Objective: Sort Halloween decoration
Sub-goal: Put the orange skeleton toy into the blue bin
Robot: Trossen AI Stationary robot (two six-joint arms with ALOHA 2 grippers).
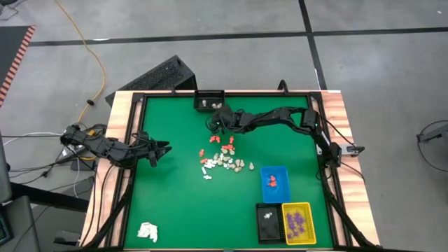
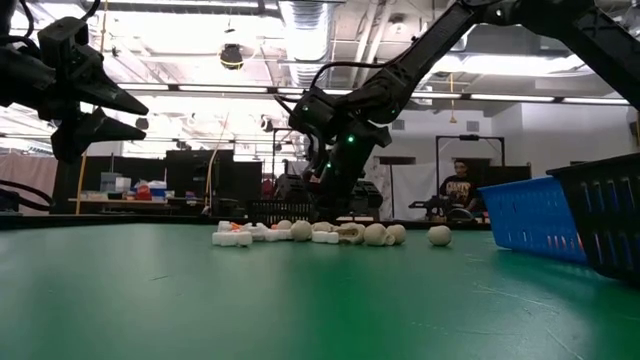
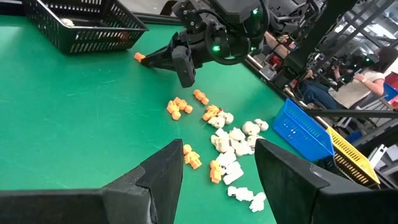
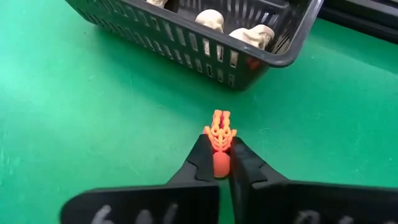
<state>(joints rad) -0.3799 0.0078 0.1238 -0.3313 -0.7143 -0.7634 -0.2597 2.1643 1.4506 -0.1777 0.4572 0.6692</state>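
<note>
A tiny orange plastic skeleton figurine (image 4: 219, 134) sits pinched only by the right gripper (image 4: 222, 163) tips; it could slip loose when lifted.

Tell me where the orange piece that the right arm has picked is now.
The orange piece is pinched in the right gripper, just above the green mat near the far black basket, as the right wrist view shows.
</note>
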